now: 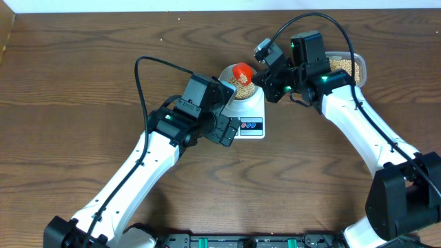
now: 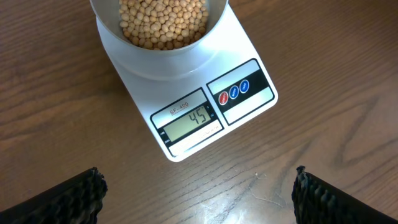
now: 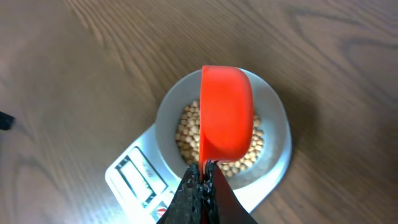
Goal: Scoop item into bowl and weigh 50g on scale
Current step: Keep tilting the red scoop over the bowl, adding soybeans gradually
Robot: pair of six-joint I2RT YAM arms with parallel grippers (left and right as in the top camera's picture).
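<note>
Wood-grain table (image 1: pixel 69 103), overhead + both wrist views. R gripper (image 3: pixel 204 171), jaws pressed together, pinching handle of red scoop (image 3: pixel 227 112) and tilting it over bowl (image 3: pixel 277 124). L gripper (image 2: pixel 199 199) hanging spread wide, holding nothing, just in front of scale (image 2: pixel 211 118). Bowl sitting on scale platform, part-filled w/ beans (image 2: pixel 163 22); display (image 2: pixel 189 121) reading 45, so prob. a few g short of target. Step in hand, judged: topping up. Doing it well: tipping slowly, shaking out a few beans at a time, holding scoop mouth over bowl centre, not touching rim (would be disturbing reading), pausing for display to settle, stopping at 50. Clear tub (image 1: pixel 358 65) partly hidden by R arm, apart from scale, holding more beans. Scoop contents showing in overhead view: beans in mouth; underside facing R wrist cam.
</note>
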